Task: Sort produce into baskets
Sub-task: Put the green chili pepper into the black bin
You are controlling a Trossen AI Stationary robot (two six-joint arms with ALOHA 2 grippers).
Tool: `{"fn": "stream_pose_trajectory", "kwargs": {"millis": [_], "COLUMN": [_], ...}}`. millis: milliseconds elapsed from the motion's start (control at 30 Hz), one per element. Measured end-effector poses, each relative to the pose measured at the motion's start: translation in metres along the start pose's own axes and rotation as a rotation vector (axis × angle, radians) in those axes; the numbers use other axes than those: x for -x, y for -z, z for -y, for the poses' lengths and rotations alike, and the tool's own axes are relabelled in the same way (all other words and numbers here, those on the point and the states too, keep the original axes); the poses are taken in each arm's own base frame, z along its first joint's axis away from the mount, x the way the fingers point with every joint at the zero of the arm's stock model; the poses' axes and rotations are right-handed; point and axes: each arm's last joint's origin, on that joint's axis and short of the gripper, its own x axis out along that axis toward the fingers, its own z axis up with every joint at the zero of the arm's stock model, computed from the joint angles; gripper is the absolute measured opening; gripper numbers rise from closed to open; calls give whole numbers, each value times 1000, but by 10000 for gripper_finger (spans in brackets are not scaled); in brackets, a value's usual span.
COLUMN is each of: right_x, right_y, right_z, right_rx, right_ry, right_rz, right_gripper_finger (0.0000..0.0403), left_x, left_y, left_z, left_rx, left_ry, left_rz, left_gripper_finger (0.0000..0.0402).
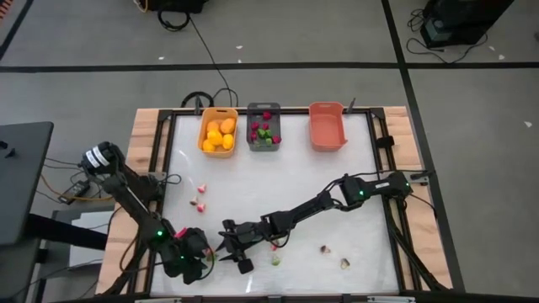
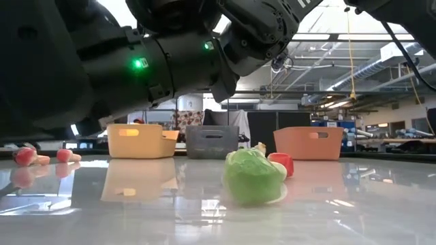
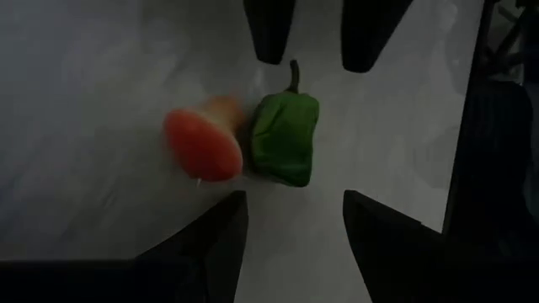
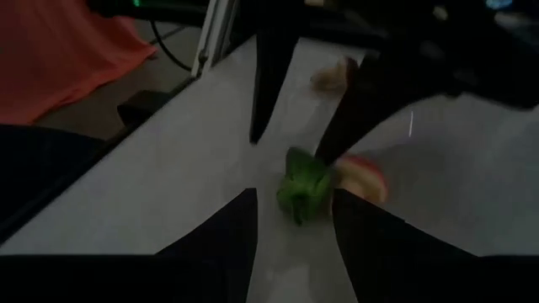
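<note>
A small green pepper lies on its side on the white table, with a red-pink radish piece against it. My left gripper and my right gripper are both open and face each other across the pepper near the table's near left. Each has a fingertip on either side of the pepper, and neither touches it. In the high view they show as my left gripper and my right gripper. The yellow-orange basket, dark grey basket and salmon basket stand in a row at the far edge.
Two radish pieces lie left of centre. A green leafy piece with a red piece behind it lies near the front. Two pale slices lie at the near right. The yellow basket holds orange fruits, and the grey one holds red and green bits.
</note>
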Motion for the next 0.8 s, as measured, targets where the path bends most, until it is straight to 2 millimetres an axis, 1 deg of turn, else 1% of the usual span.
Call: {"fn": "stream_pose_trajectory", "kwargs": {"millis": [100, 267, 467, 667, 800], "right_x": [0, 0, 0, 0, 0], "right_y": [1, 3, 5, 5, 5], "right_z": [0, -1, -1, -1, 0], "right_rx": [-5, -10, -16, -34, -30], "right_ry": [2, 10, 37, 38, 53], "right_rz": [-9, -27, -51, -50, -47], "right_gripper_finger": [167, 167, 167, 166, 165], "left_x": [0, -2, -4, -4, -4], "left_y": [0, -7, -13, -14, -15], "left_z": [-1, -3, -3, 1, 5], "left_rx": [-3, 12, 9, 11, 1], "left_ry": [-15, -45, -37, 0, 41], "left_rz": [25, 130, 216, 238, 223], "left_gripper_finger": [207, 207, 207, 207, 207]}}
